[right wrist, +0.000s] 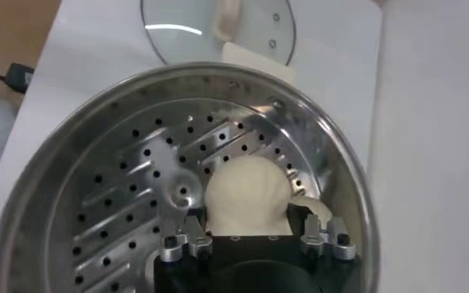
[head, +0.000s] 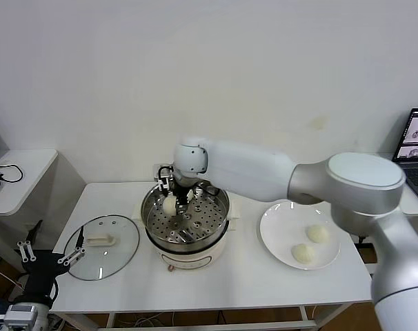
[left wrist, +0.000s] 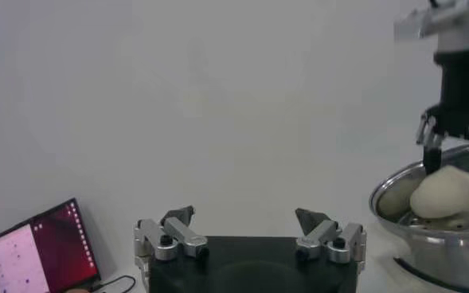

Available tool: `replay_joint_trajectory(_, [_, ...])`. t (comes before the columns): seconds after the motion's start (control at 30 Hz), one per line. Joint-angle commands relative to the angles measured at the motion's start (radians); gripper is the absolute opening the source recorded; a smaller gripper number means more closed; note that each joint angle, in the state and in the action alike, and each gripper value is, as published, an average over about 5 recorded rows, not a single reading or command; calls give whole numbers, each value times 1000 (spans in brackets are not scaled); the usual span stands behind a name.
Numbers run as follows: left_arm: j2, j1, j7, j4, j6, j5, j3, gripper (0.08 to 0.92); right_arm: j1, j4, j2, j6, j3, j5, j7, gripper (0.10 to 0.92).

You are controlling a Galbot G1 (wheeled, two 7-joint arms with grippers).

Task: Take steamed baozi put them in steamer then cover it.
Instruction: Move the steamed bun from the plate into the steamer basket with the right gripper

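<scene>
Baozi (head: 170, 205) sat low in steamer (head: 216, 222), right gripper (right wrist: 248, 232) fingers narrow around it. Two more waited on plate (head: 274, 234), right. Lid (head: 102, 246) lay on table (head: 230, 283), left. Left gripper (left wrist: 248, 231) idle near-left, fingers wide.

A plain white wall (head: 195, 69) fills the back of the room, with a faint yellowish stain (head: 319, 123) on its right part. A white table (head: 216, 286) stands against it. On the left there is a smaller white side table (head: 19, 172) with a black cable (head: 5, 172) on it. At the right edge an open laptop (head: 414, 148) shows a lit screen. The light is even and soft.
</scene>
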Motion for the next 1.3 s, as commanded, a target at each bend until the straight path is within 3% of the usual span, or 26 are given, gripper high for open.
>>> replay_joint_trajectory(0.03, [0,-4,1,-2,0,0,1,823,-65,-100,82,-22,23,-6,29,628])
replay_joint_trajectory(0.6, [3,-9,1,1,0,-1,2,823,-81,-106,82,-19,38,6,54,626])
replay_joint_trajectory(0.93, [0,-2,0,-5,0,-2,-3,823,-3,-69,58,23,45,-7,-34,813])
replay_joint_trajectory(1.3, [5,9,1,-15,0,-7,-16,823,230,219,-258,139,-38,-81,-208,823])
